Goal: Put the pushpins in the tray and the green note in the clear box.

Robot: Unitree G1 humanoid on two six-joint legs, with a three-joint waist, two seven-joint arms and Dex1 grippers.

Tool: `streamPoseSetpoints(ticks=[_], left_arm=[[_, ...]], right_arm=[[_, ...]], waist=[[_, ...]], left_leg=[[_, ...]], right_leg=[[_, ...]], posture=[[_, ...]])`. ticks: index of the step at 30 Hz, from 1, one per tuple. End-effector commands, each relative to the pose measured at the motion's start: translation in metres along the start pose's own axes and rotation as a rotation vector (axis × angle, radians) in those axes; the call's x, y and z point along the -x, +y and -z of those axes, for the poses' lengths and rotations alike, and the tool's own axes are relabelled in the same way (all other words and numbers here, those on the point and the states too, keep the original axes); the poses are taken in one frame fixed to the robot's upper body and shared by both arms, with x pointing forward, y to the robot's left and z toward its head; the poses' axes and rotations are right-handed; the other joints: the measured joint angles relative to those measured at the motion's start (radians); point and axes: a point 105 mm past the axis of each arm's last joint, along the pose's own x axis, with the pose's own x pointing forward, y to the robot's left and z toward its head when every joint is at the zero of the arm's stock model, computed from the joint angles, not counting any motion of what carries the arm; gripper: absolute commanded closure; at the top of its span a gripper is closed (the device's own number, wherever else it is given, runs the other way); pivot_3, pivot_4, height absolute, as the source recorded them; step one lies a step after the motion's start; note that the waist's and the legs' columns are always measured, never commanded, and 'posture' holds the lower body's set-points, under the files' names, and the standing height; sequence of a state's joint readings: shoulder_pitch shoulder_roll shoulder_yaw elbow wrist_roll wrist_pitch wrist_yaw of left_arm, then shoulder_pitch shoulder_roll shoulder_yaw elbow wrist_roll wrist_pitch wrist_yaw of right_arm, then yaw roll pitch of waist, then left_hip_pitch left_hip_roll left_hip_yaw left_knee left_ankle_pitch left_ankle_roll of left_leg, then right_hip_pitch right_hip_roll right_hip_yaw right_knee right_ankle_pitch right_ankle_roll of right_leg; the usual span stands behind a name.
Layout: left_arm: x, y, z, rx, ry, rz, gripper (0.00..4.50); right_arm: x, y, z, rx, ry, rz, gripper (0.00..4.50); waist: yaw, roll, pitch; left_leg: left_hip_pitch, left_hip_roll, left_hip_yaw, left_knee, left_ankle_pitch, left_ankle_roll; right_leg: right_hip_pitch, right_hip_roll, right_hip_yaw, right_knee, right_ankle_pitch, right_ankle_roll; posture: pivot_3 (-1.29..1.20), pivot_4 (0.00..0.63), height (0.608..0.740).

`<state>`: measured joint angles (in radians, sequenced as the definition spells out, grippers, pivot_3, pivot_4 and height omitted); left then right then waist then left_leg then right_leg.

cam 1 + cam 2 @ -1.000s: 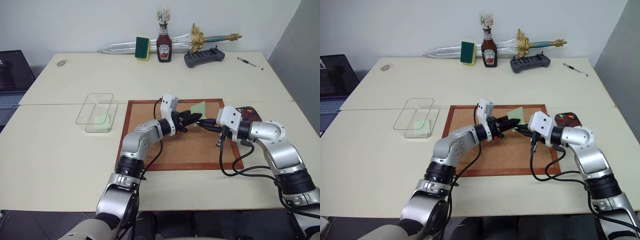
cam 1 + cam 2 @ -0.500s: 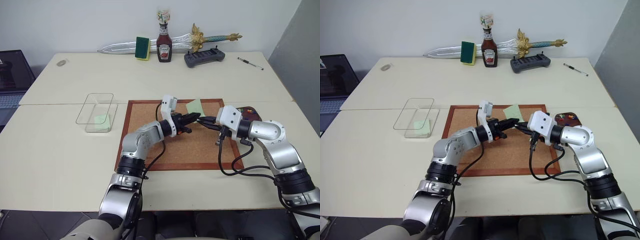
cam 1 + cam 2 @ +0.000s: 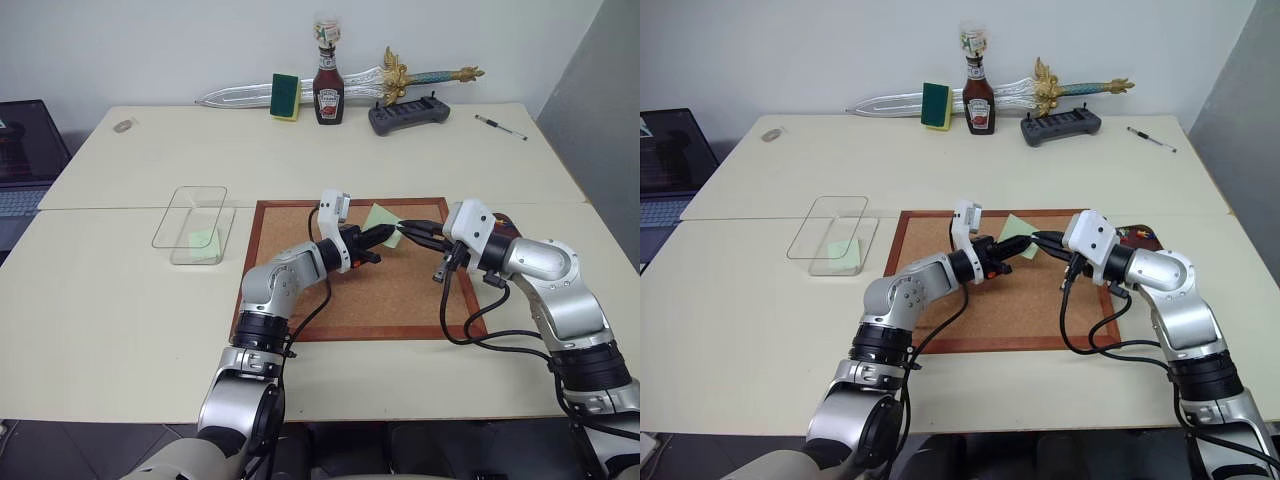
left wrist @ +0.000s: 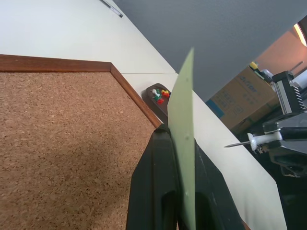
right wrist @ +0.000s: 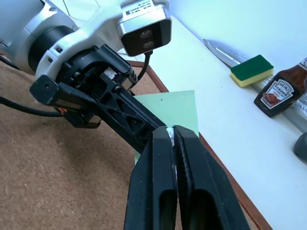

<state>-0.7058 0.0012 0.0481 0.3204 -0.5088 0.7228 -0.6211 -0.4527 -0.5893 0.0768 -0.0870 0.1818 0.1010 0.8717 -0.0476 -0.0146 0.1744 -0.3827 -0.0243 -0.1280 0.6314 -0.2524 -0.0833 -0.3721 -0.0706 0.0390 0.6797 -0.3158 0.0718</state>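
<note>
The left pincer is clamped on the green note, holding it by its lower edge above the cork board. In the left wrist view the note stands edge-on between the 2 black fingers, which press against it from both sides.

The right pincer faces the left one tip to tip over the board's far part, its fingers drawn tight together. In the right wrist view a small white thing sits pinched at the fingertips, just in front of the note. The left wrist view shows it better: a white pushpin held level in the right pincer, its metal point aimed toward the note and standing clear of the paper.

The tray lies on the bench just past the board's right edge, partly behind the right arm. From the left wrist it is the dark dish beyond the board's corner, with red, green and yellow pushpins already in it.

The clear box sits on the bench left of the board, well apart from both pincers. A second green note lies at its near end.

Along the bench's far edge stand a ketchup bottle, a sponge, a toy sword and a dark controller, with a pen to the right.
</note>
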Motion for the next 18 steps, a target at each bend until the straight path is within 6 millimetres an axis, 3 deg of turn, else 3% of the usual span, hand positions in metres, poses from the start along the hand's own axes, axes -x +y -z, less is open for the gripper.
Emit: streamPoseSetpoints(ticks=[1, 4, 13, 18], left_arm=[[0.001, -0.002, -0.006, -0.023, -0.029, 0.001, 4.49], [0.002, -0.001, -0.008, -0.039, -0.036, -0.008, 4.49], [0.023, -0.002, -0.007, -0.193, -0.011, -0.02, 4.49], [0.031, -0.003, -0.009, -0.201, -0.019, -0.029, 4.49]], right_arm=[[0.007, -0.013, -0.016, -0.01, -0.049, 0.064, 4.5], [0.014, -0.026, -0.01, -0.049, -0.021, 0.138, 4.5], [0.065, -0.079, 0.052, -0.264, 0.168, 0.533, 4.5], [0.075, -0.086, 0.078, -0.384, 0.236, 0.62, 4.5]], waist=[[0.0, 0.0, 0.0], [0.001, 0.0, 0.0], [0.003, 0.0, 0.0], [0.004, 0.0, 0.0]], left_leg=[[0.0, 0.0, 0.0, 0.0, 0.0, 0.0], [0.0, 0.0, 0.0, 0.0, 0.0, 0.0], [0.0, 0.0, 0.001, 0.0, 0.0, 0.0], [0.0, 0.0, 0.002, 0.0, 0.0, 0.0]], right_leg=[[0.0, 0.0, 0.0, 0.0, 0.0, 0.0], [0.0, 0.0, 0.0, 0.0, 0.0, 0.0], [-0.001, 0.0, 0.001, 0.0, 0.0, 0.0], [-0.001, 0.0, 0.002, 0.0, 0.0, 0.0]], posture=[[0.0, 0.15, 0.74], [0.0, 0.15, 0.74], [0.0, 0.15, 0.74], [0.0, 0.15, 0.74]])
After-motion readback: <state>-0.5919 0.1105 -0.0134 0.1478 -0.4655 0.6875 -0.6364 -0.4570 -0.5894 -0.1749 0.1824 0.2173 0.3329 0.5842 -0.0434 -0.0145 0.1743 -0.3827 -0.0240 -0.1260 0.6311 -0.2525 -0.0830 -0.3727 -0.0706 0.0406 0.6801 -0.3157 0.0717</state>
